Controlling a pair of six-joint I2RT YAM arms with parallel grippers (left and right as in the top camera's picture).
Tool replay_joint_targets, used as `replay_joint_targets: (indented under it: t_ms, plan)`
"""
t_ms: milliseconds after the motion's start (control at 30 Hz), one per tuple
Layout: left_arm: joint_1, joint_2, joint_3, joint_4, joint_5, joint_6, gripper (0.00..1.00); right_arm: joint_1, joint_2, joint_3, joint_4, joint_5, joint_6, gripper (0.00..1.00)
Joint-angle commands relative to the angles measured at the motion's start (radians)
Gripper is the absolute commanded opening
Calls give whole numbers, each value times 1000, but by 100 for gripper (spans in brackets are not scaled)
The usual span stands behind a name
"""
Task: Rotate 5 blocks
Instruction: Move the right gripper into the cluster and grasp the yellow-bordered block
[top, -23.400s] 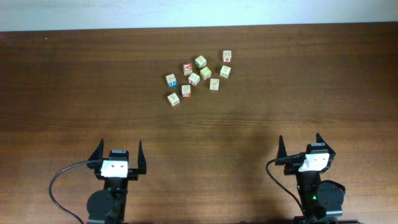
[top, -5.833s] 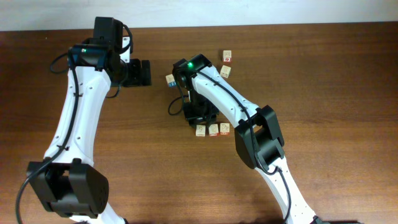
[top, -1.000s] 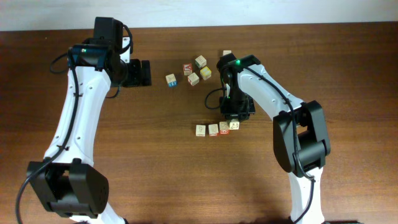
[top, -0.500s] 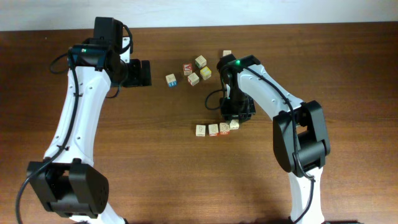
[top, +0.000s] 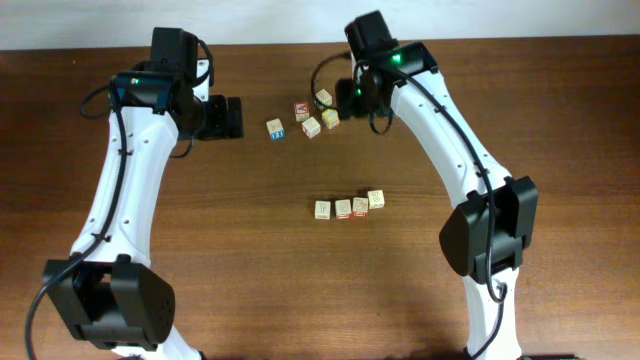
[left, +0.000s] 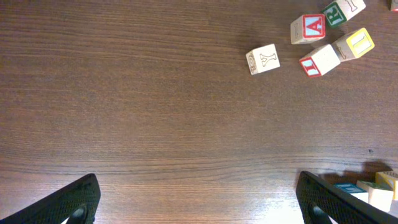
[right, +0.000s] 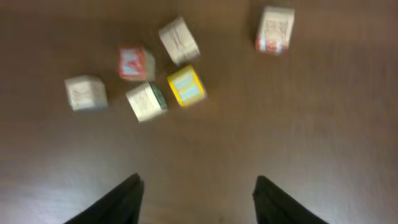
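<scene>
Several pale wooden blocks lie in a short row (top: 343, 208) at mid-table; the right-end block (top: 376, 198) sits a little higher and askew. More blocks stay in a cluster at the back, among them a yellow-green one (top: 331, 118) (right: 186, 86) and a pale one (top: 311, 127) (right: 146, 101). My right gripper (top: 352, 96) (right: 199, 193) hangs open and empty above the cluster's right side, and its view is blurred. My left gripper (top: 230, 117) (left: 198, 193) is open wide over bare wood left of the cluster.
A cube with blue print (top: 275, 128) and a cube with a bold red face (top: 301, 110) (right: 135, 63) also lie in the cluster. One pale cube with a reddish edge (right: 275, 29) lies apart to the right. The wooden table (top: 200, 260) runs to a white wall behind.
My right gripper has opened and left a block at the row's right end, then lifted and swung back to the cluster. The left arm has moved.
</scene>
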Motion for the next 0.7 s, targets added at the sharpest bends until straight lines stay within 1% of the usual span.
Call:
replay_joint_targets:
  t_ms: [0, 67, 167, 233, 333, 400, 467, 667]
  plan:
    - [0, 3, 22, -2, -8, -13, 99, -6, 5, 24, 85, -3, -33, 62]
    - [0, 3, 22, -2, -7, -13, 99, -5, 23, 24, 155, -1, -94, 64]
    - [1, 3, 22, -2, -7, -13, 99, -6, 79, 24, 209, 9, -196, 65]
    - [0, 3, 22, -2, -7, -13, 99, -6, 126, 24, 224, 5, -222, 65]
    - [0, 3, 22, -2, -7, -13, 99, -5, 205, 24, 263, -53, -277, 64]
    - [0, 3, 22, -2, -7, -13, 99, -3, 244, 24, 286, -58, -300, 61]
    - [0, 3, 22, -2, -7, -13, 99, -4, 273, 24, 298, -58, -303, 59]
    - [0, 3, 22, -2, -7, -13, 99, -3, 326, 22, 314, -59, -329, 59]
